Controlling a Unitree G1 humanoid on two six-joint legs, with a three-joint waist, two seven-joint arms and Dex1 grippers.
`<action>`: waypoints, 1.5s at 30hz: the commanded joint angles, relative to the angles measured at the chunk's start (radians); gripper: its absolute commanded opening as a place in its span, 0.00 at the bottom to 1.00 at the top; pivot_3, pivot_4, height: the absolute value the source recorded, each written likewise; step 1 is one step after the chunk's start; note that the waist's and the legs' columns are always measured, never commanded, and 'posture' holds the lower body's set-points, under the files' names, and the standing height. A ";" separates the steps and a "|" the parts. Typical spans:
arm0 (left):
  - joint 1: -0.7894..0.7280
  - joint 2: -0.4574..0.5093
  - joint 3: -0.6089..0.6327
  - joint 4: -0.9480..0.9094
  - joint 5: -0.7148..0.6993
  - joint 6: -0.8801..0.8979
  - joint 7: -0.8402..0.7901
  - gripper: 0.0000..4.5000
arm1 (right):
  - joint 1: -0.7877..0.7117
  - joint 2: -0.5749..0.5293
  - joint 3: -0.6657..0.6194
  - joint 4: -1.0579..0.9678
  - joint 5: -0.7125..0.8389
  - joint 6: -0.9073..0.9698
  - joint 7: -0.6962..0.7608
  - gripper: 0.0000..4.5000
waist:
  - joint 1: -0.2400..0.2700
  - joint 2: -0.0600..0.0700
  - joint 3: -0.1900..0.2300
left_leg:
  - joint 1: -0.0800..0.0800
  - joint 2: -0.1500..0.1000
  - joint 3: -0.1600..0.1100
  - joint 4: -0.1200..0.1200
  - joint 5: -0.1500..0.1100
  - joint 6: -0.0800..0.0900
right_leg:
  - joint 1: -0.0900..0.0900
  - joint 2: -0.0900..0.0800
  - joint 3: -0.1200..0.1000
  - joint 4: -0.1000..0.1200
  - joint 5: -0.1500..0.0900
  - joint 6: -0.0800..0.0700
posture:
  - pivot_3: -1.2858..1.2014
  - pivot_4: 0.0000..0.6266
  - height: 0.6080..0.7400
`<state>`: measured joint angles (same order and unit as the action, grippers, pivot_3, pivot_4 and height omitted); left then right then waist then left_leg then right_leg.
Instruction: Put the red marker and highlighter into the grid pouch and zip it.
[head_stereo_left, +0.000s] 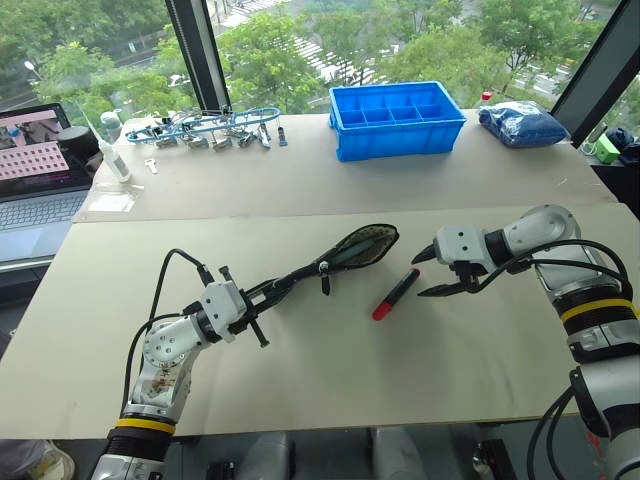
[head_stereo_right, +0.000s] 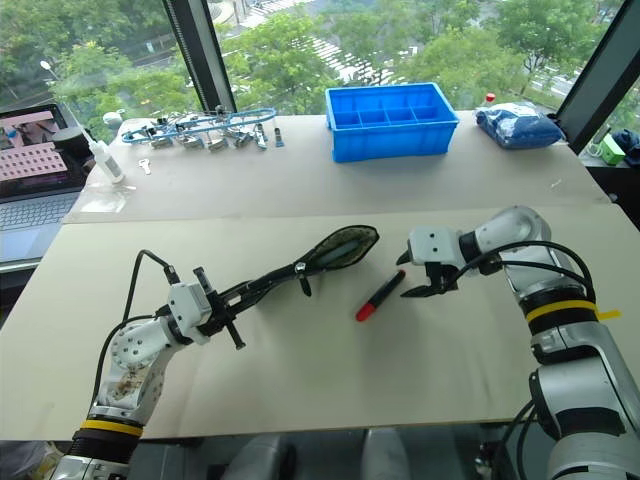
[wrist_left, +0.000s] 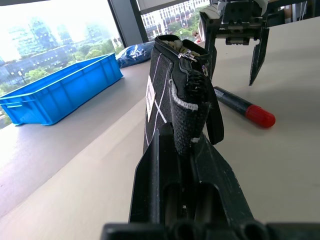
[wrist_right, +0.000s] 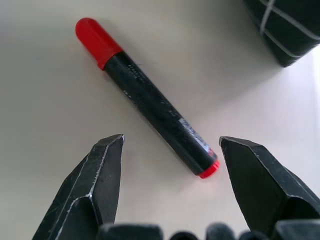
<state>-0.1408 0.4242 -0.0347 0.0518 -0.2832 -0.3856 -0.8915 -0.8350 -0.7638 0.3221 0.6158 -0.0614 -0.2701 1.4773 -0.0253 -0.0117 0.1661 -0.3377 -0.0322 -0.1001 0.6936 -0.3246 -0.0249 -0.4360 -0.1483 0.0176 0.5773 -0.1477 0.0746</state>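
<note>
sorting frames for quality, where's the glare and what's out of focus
Left wrist view: window sky blown out white, the left gripper soft up close, grid pouch sharp. Right wrist view: even light, red marker sharp with a soft shadow, right gripper fingertips slightly blurred. Eye views: bright daylight, table evenly lit.

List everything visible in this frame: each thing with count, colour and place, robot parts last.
red marker: one, black body with red cap, lying on the near table between pouch and right tool.
grid pouch: one, black with white grid lines, mouth open, held up by the left tool.
blue bin: one, divided into compartments, far table, centre.
blue bag: one, far table, right.
metal clips with blue cord: a cluster, far table, left.
white bottle: one, far left.
laptop: one, open, left edge.
left tool: shut on the pouch's end.
right tool: open, poised over the marker.
</note>
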 joint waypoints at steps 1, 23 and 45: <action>0.005 0.002 0.018 -0.044 -0.015 0.004 0.018 0.00 | -0.047 0.018 0.006 0.040 -0.008 -0.054 0.034 0.76 | -0.001 0.000 0.000 | 0.000 0.000 0.000 0.000 0.000 0.000 | 0.000 0.000 0.000 0.000 0.000 0.000 | 0.52 0.24 1.00; 0.028 0.007 0.026 -0.079 -0.005 0.015 0.044 0.00 | -0.108 0.016 0.178 0.127 -0.022 -0.098 0.137 0.10 | -0.009 0.000 0.000 | 0.000 0.000 0.000 0.000 0.000 0.000 | 0.000 0.000 0.000 0.001 0.000 0.000 | 0.52 0.24 1.00; -0.006 -0.005 -0.013 -0.031 0.005 -0.005 0.007 0.00 | -0.133 -0.126 -0.117 -0.596 0.106 0.378 -0.105 0.10 | 0.004 0.002 0.001 | -0.001 0.000 -0.001 0.000 -0.001 0.002 | -0.002 0.000 0.000 0.001 0.000 0.000 | 0.52 0.24 1.00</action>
<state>-0.1372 0.4227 -0.0490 0.0301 -0.2763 -0.3692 -0.8847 -0.9446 -0.8777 0.2165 0.0579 0.0821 0.1144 1.4033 -0.0217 -0.0093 0.1674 -0.3391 -0.0323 -0.1007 0.6937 -0.3257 -0.0231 -0.4382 -0.1483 0.0177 0.5784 -0.1476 0.0745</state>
